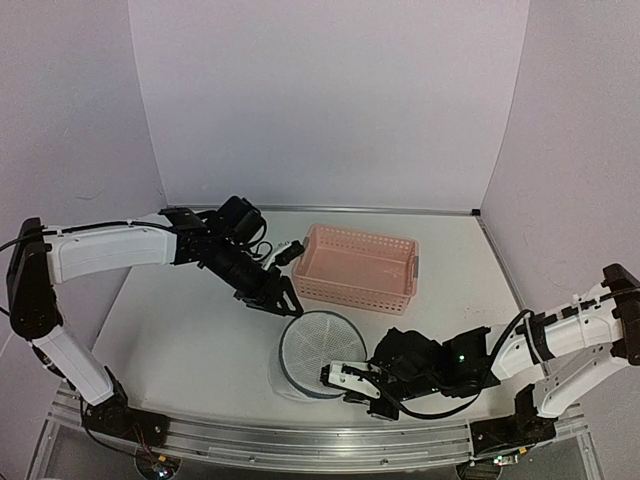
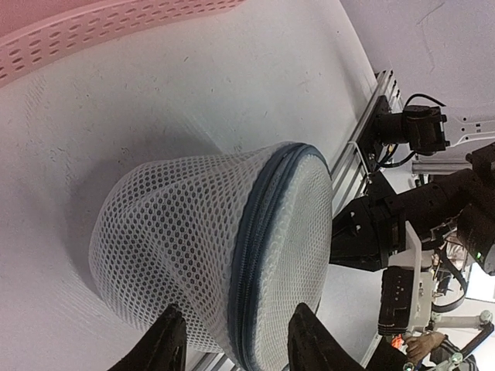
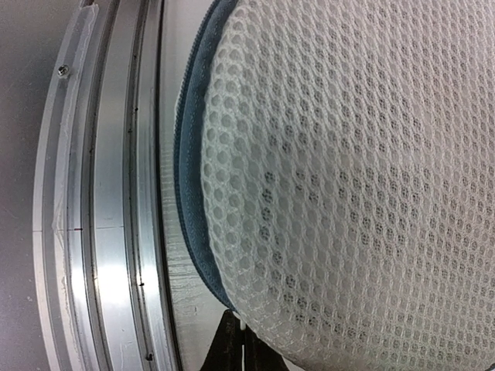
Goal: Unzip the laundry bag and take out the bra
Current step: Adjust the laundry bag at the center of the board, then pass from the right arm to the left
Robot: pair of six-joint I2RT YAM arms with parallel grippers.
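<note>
Top external view showed the small cylindrical white mesh laundry bag (image 1: 320,350) low in the centre of the frame, on the white table (image 1: 180,340) and just below the pink perforated plastic basket (image 1: 357,265). The left gripper (image 1: 287,303) hung at the bag's upper left. In the left wrist view its jaws stood apart, one dark fingertip (image 2: 172,332) each side of the blue-grey zip band (image 2: 249,232), not touching it. The right gripper (image 1: 335,377) met the bag's lower right edge. In the right wrist view its fingers (image 3: 232,348) were pressed together at the bottom of the frame, against the mesh. Whether they pinched the zip pull could not be told.

No bra showed through the mesh. The bag looked light and soft, likely to dent and slide when tugged. The firmer zip band or rim seemed the place to steady it, and the pull tab the place to draw.
</note>
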